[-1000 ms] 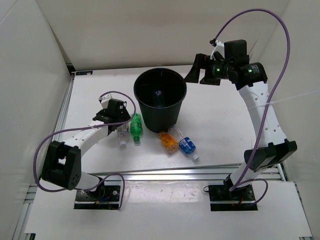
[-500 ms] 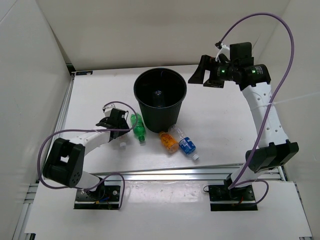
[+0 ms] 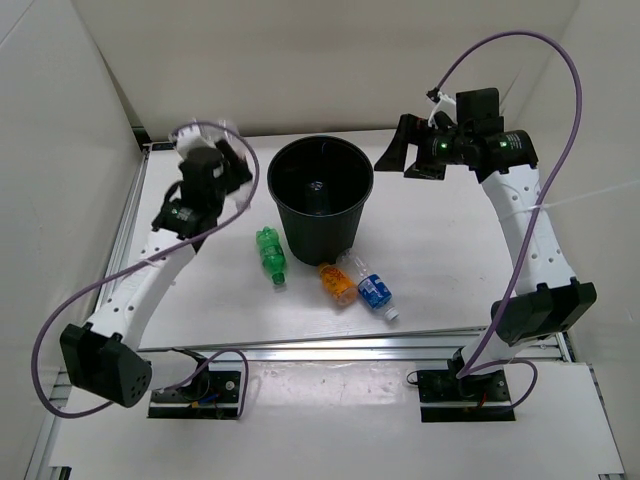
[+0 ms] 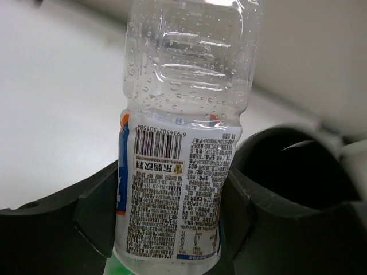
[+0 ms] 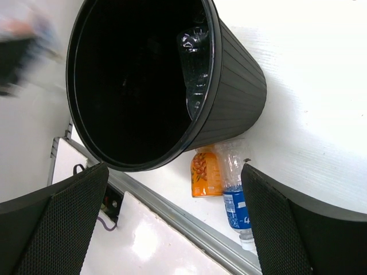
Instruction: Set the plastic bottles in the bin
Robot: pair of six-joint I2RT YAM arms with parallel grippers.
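L gripper [image 4: 175, 177] is up in the air, jaws narrowed round a clear bottle w/ a white barcode label [image 4: 189, 86]. One pad sits each side of the label. In the wrist view the bottle stands upright, and its ribbed clear part sticks out past the fingers, beaded w/ droplets. From overhead that gripper's a blur, so I can't tell its tilt there. The bin [image 3: 345, 215] stands to the right of it, near, and the gripper is beside the rim, not over the mouth, as far as I can see. A green bottle [image 3: 270, 252] lies on the table [image 3: 440, 260], nearer the arm bases than the L gripper and just beside the bin's foot.

R gripper [image 3: 402, 152] hangs on the bin's other side, fingers [image 5: 57, 229] spread wide & empty. Its cam looks straight into the bin's mouth. There's something clear & crinkly [image 5: 195, 57] against the inner wall, prob. a plain clear bottle, but I can't be sure.

Past the bin from the R gripper, toward the bases, lie the short orange bottle [image 3: 337, 283] and the clear bottle w/ blue label [image 3: 373, 290]. They're side by side, touching or nearly. The orange one is right at the bin's base. All three loose bottles are on their sides.
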